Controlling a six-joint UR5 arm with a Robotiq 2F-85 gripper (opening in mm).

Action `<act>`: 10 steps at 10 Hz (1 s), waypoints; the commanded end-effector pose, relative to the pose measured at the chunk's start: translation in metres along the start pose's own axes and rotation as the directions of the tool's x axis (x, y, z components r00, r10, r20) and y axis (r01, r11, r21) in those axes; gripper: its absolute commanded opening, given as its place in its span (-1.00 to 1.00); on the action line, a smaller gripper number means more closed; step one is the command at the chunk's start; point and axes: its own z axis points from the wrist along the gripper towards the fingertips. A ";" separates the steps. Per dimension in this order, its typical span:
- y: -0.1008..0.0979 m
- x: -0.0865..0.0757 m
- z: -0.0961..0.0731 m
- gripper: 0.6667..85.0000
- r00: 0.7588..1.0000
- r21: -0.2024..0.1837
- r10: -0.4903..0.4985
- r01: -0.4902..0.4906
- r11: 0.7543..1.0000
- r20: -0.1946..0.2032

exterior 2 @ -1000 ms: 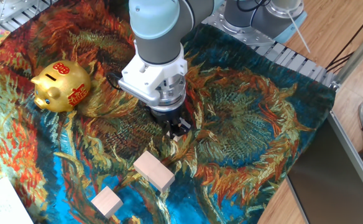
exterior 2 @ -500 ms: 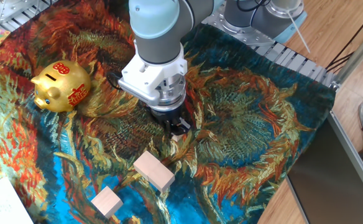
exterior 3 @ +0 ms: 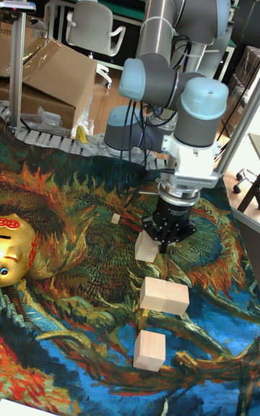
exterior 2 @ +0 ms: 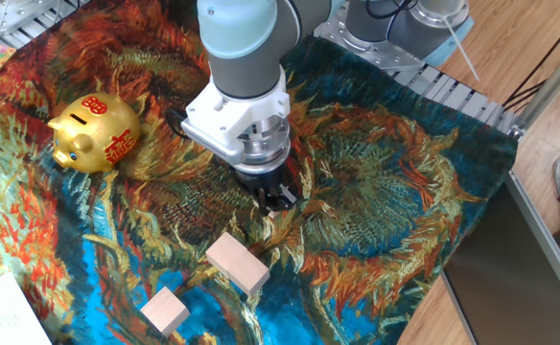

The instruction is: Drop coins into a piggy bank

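Observation:
The gold piggy bank (exterior 2: 96, 134) with red markings stands on the painted cloth at the left; in the tall fixed view only part of the bank (exterior 3: 14, 250) shows at the left edge. My gripper (exterior 2: 278, 198) points down, low over the cloth's middle, well right of the bank. In the tall fixed view the gripper (exterior 3: 166, 241) hangs just beside a pale wooden block (exterior 3: 148, 247). Its dark fingers look close together, but I cannot tell whether they hold anything. No coins are visible.
Two pale wooden blocks (exterior 2: 237, 264) (exterior 2: 165, 310) lie in front of the gripper. A tiny block (exterior 3: 115, 219) sits farther back. The arm's base (exterior 2: 395, 24) stands at the far edge. A cardboard box (exterior 3: 50, 76) is behind the table.
The gripper has shifted very slightly to the right and up. The piggy bank and the blocks have not moved.

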 end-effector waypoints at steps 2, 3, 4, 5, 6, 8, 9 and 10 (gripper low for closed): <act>0.013 -0.008 -0.016 -0.98 1.000 -0.003 -0.014 0.014 1.000 0.008; 0.014 -0.007 -0.016 -0.98 1.000 -0.006 -0.017 0.017 1.000 0.005; 0.013 -0.009 -0.016 -0.98 1.000 -0.005 -0.018 0.018 1.000 0.011; 0.011 -0.011 -0.016 -0.98 1.000 0.006 -0.022 0.022 1.000 0.018; 0.007 -0.012 -0.016 -0.98 0.999 0.020 -0.032 0.032 0.999 0.024; 0.011 -0.013 -0.016 -0.98 0.999 0.005 -0.025 0.025 1.000 0.026; 0.011 -0.014 -0.016 -0.98 0.999 0.003 -0.019 0.019 1.000 0.029; 0.011 -0.013 -0.016 -0.98 0.999 0.006 -0.018 0.017 1.000 0.028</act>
